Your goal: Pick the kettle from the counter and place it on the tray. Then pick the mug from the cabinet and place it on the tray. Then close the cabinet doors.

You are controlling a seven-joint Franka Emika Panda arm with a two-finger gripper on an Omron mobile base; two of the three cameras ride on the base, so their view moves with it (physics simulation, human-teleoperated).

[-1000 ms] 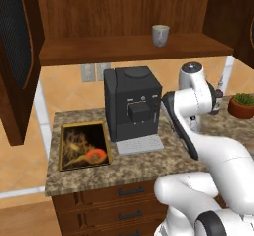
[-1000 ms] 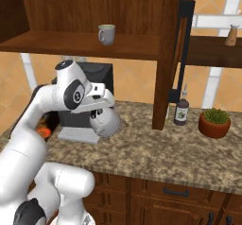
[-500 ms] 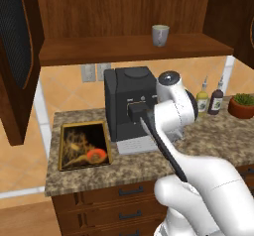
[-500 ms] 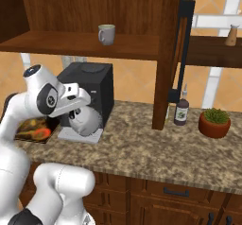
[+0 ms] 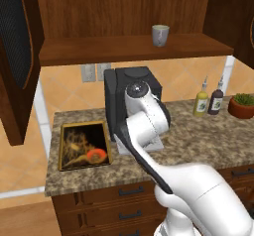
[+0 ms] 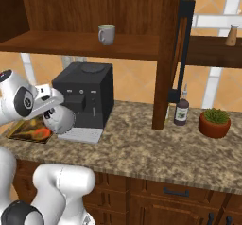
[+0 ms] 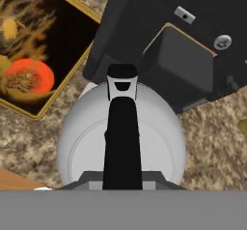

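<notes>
My gripper (image 6: 53, 109) is shut on the dark arched handle of the white-silver kettle (image 6: 59, 120), which hangs just above the counter (image 6: 142, 148) in front of the coffee machine's left corner. In the hand view the kettle (image 7: 120, 147) sits right under the gripper (image 7: 121, 178), its handle running up the picture. The gold-rimmed tray (image 5: 63, 150) with its orange patch lies just left of the kettle, also seen as the tray (image 7: 72, 3) and the tray (image 6: 19, 133). The grey mug (image 5: 159, 34) stands on the cabinet shelf (image 5: 99, 50). Both cabinet doors (image 5: 17, 56) stand open.
A black coffee machine (image 5: 119, 86) stands behind the kettle, its grey drip plate beside the tray. Two bottles (image 5: 208, 101) and a potted plant (image 5: 242, 106) stand at the counter's right. The right door (image 6: 182, 54) juts out edge-on over the counter.
The arm has swung left with the kettle in its grip, from right of the coffee machine across its front to beside the tray.
</notes>
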